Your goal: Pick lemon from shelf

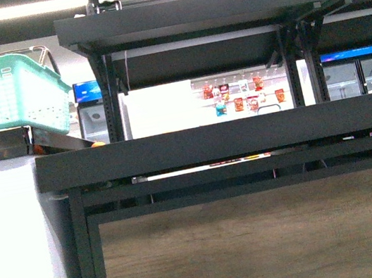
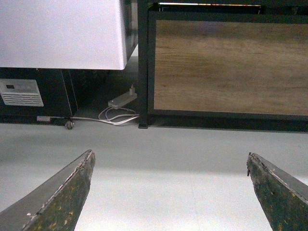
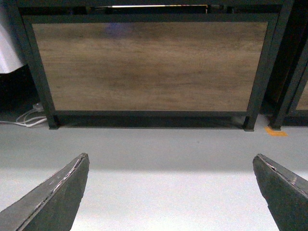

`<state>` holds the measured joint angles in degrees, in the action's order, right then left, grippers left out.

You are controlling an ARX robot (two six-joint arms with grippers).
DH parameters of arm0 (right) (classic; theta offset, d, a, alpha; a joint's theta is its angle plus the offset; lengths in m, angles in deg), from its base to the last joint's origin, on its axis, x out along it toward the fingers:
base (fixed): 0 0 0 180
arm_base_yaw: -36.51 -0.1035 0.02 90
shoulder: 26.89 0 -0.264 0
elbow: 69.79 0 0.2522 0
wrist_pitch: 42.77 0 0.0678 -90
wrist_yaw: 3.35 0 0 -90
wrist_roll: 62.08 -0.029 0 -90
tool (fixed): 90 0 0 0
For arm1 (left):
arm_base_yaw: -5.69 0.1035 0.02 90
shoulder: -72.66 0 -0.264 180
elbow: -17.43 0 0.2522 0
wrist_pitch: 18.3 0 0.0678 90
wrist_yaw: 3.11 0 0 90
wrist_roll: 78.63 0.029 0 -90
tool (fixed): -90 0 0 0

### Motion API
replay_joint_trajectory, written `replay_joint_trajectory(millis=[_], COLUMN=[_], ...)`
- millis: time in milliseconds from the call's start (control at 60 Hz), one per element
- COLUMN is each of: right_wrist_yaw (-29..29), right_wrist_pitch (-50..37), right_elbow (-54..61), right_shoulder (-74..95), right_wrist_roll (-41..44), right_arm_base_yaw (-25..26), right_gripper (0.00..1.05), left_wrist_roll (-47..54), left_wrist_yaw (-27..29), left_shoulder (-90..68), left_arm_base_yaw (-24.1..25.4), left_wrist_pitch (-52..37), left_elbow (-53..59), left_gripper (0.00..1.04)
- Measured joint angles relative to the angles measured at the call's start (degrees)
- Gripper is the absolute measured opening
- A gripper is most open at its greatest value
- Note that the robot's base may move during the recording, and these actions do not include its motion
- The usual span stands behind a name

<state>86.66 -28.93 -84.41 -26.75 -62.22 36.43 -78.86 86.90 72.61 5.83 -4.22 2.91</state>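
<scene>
The left gripper [image 2: 169,159] has two dark, wedge-shaped fingers [image 2: 62,197] flecked with yellowish specks and worn pale along their edges. The right gripper [image 3: 171,160] has similar dark wedges, cleaner, with scuffed light edges.

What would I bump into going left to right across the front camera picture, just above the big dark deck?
Mint-green plastic basket → small orange thing just past it → bright white panel → hanging snack packets → glass-door fridges. The last three show through the black shelf.
</scene>
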Motion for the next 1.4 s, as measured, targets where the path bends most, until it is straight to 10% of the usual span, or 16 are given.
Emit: replay_joint_trajectory(millis=[1399], right_wrist_yaw=[0.0], right_wrist_pitch=[0.0], right_elbow=[0.0], right_shoulder=[0.0], right_wrist_roll=[0.0], right_arm_base_yaw=[0.0], right_gripper=[1.02], left_wrist_roll=[0.0], left_wrist_yaw=[0.0], left_shoulder=[0.0], left_arm_base_yaw=[0.0], left_wrist_pitch=[0.0], left_elbow=[0.0], left_gripper=[0.97])
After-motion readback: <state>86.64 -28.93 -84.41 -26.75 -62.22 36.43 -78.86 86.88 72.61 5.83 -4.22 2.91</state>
